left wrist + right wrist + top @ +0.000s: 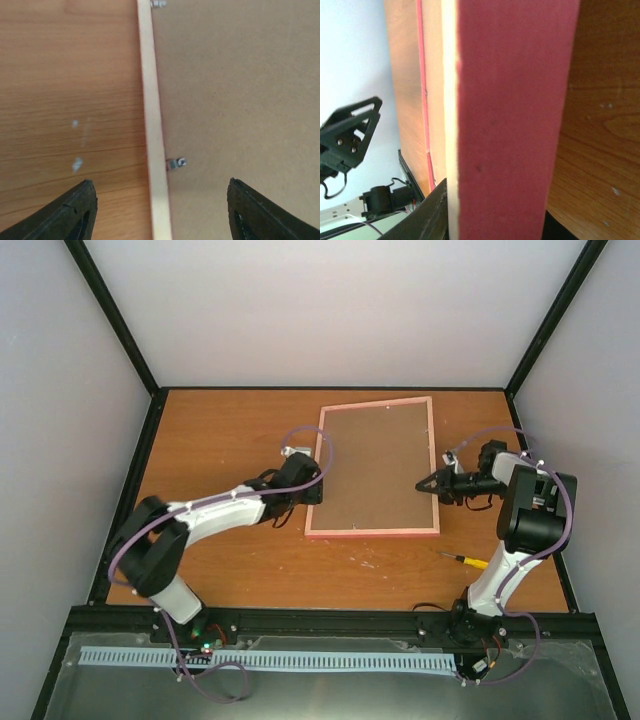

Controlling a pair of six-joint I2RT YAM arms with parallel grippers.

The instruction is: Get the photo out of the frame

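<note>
Back-up, its right edge raised off the table [230, 430], long axis front-to-back, the frame [372, 532] has the left gripper [160, 197] spread astride its left rail, the right gripper [427, 483] around its right rail, grip unclear.

Frame [372, 532] tilted on table [230, 430], screwdriver [466, 560] near its near-right corner.

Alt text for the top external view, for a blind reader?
A pink-bordered frame is tilted back-up, its right edge raised off a wooden table, its brown backing panel showing. The left end effector is at its left edge, the right end effector at its right edge; a yellow-handled screwdriver lies nearby.
</note>
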